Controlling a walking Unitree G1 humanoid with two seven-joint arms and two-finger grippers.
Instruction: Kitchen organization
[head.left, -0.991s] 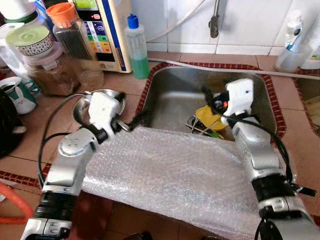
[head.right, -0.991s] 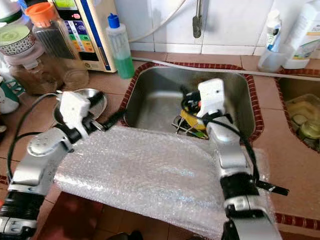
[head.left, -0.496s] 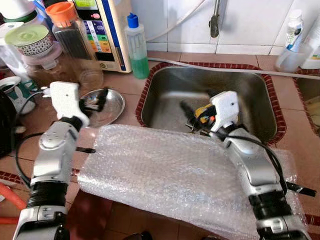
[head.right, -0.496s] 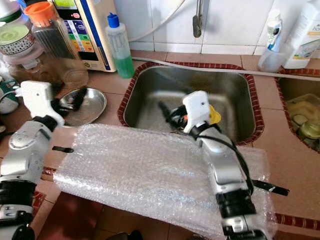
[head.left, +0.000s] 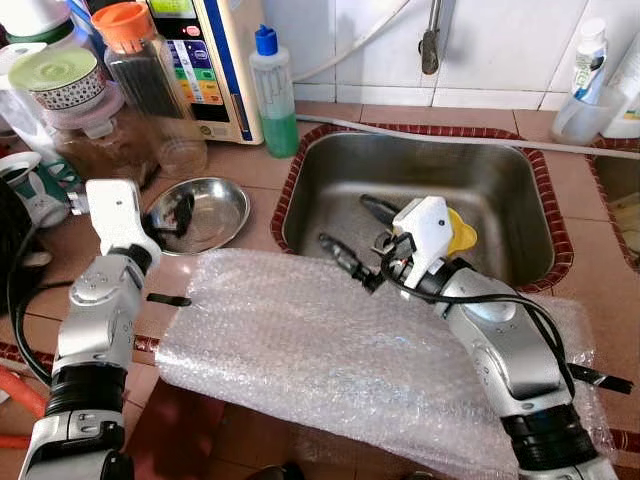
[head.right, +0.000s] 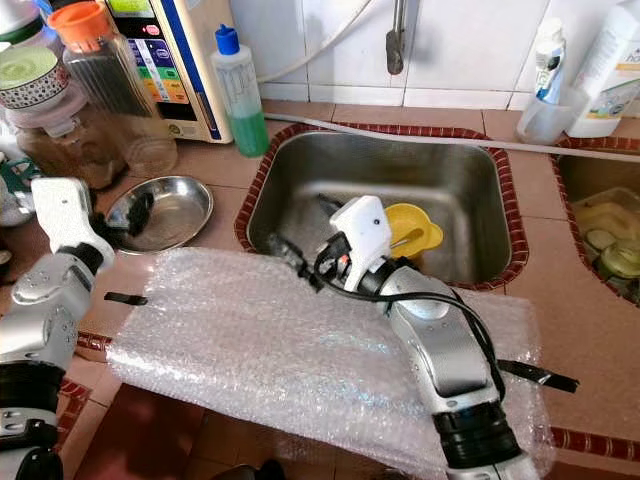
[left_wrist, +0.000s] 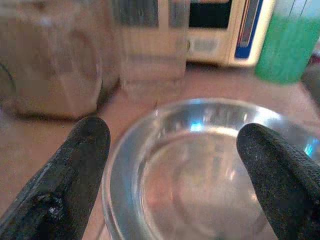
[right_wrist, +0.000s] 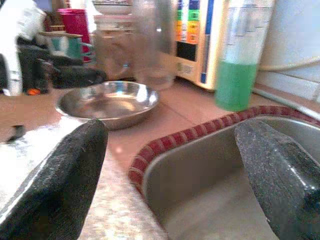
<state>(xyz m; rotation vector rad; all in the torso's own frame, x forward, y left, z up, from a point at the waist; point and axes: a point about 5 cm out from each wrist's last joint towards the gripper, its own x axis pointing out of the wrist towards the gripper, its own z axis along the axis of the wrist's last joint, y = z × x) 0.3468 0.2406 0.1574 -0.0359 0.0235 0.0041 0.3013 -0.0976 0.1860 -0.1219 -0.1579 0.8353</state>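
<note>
A sheet of bubble wrap (head.left: 330, 350) lies over the counter's front edge, before the steel sink (head.left: 500, 165). A small steel bowl (head.left: 215, 205) sits on the counter left of the sink. My left gripper (head.left: 180, 212) is open at the bowl's left rim, and the left wrist view shows its fingers (left_wrist: 85, 145) straddling the bowl (left_wrist: 210, 165). My right gripper (head.left: 355, 235) is open and empty above the sink's front left corner, at the wrap's far edge, pointing toward the bowl (right_wrist: 107, 102). A yellow cup-like item (head.left: 462, 236) lies in the sink behind my right wrist.
Glass jars (head.left: 145, 80), a green soap bottle (head.left: 273, 90) and a water purifier (head.left: 205, 60) stand behind the bowl. A mug (head.left: 30, 185) is at the far left. A tap (head.left: 430, 45) hangs over the sink, with bottles (head.left: 585, 80) at the back right.
My left gripper has swung away from the bubble wrap's corner to the steel bowl. My right gripper has moved left from over the yellow item to the sink's front left corner.
</note>
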